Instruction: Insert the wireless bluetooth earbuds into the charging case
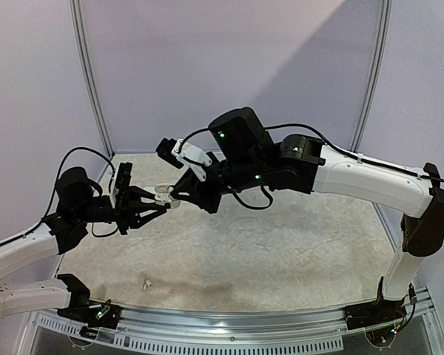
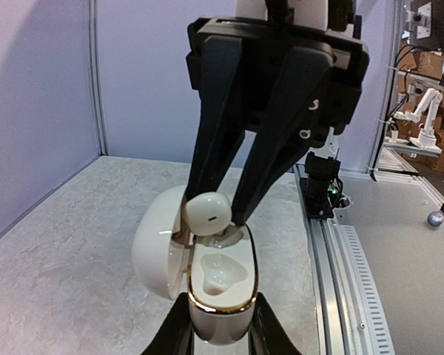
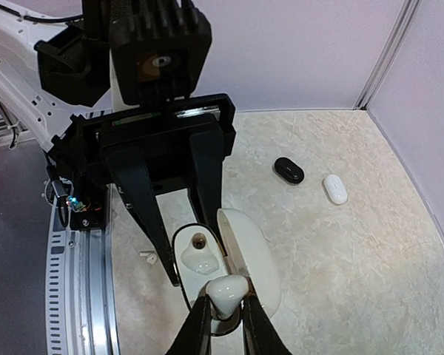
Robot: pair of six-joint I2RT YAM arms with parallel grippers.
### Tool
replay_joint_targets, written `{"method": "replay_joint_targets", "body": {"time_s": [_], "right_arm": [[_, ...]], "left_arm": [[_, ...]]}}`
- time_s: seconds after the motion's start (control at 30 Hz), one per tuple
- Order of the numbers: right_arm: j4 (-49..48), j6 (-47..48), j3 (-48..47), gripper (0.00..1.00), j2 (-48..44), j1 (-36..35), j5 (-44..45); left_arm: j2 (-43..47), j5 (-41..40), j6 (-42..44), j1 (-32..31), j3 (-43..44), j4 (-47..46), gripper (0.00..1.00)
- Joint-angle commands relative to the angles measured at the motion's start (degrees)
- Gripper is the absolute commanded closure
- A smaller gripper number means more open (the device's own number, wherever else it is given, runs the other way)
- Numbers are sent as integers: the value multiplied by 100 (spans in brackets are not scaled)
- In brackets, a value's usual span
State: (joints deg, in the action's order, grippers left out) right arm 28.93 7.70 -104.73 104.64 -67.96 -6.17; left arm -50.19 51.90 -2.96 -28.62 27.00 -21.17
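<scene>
Two grippers meeting in the air above the pale mottled table (image 1: pixel 281 244): who has what?

The left gripper (image 1: pixel 161 200) is clamped on the body of a white pebble-shaped charging case with a gold rim (image 2: pixel 216 324), a finger on each flank, its domed lid (image 2: pixel 157 248) swung open sideways.

And the right gripper (image 3: pixel 226 305)?

Pinched on a small glossy white earbud (image 2: pixel 207 211). Both black fingertips touch it on opposite sides, the rounded head bulging out between them.

Where does the bud sit against the case?

At the open mouth, over the pocket farther from the left wrist; the nearer pocket shows its moulded hollow. Whether the stem is fully seated I cannot tell.

Anything on the table?

A second white earbud (image 1: pixel 146 283) lies close to the near edge, left of the middle. A black pill-shaped case (image 3: pixel 288 170) and a white pill-shaped case (image 3: pixel 335 188) lie just beside each other, toward a corner where two wall panels meet.
</scene>
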Motion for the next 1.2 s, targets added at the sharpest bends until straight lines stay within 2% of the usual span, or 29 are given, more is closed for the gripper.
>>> {"method": "replay_joint_targets", "body": {"time_s": [0.0,0.43,0.7,0.8,0.9,1.17], "right_arm": [[316,486,-53,86,-128,29,-413],[1025,1479,-32,88,-138,26,-1008],[1429,2253,-161,87,-29,24,-1032],[1580,2455,-306,83,83,24,-1020],[1605,2540,-303,74,109,24,-878],[1103,2410,-294,72,-8,24,-587]], "left_arm": [[-71,529,508,-65,268,439,100],[-545,1311,1226,-65,709,857,100],[-760,1597,1503,-81,917,991,100],[-781,1636,1582,-91,959,1062,100],[-781,1647,1631,-100,974,1127,100],[-734,1585,1590,-117,939,1150,100]]}}
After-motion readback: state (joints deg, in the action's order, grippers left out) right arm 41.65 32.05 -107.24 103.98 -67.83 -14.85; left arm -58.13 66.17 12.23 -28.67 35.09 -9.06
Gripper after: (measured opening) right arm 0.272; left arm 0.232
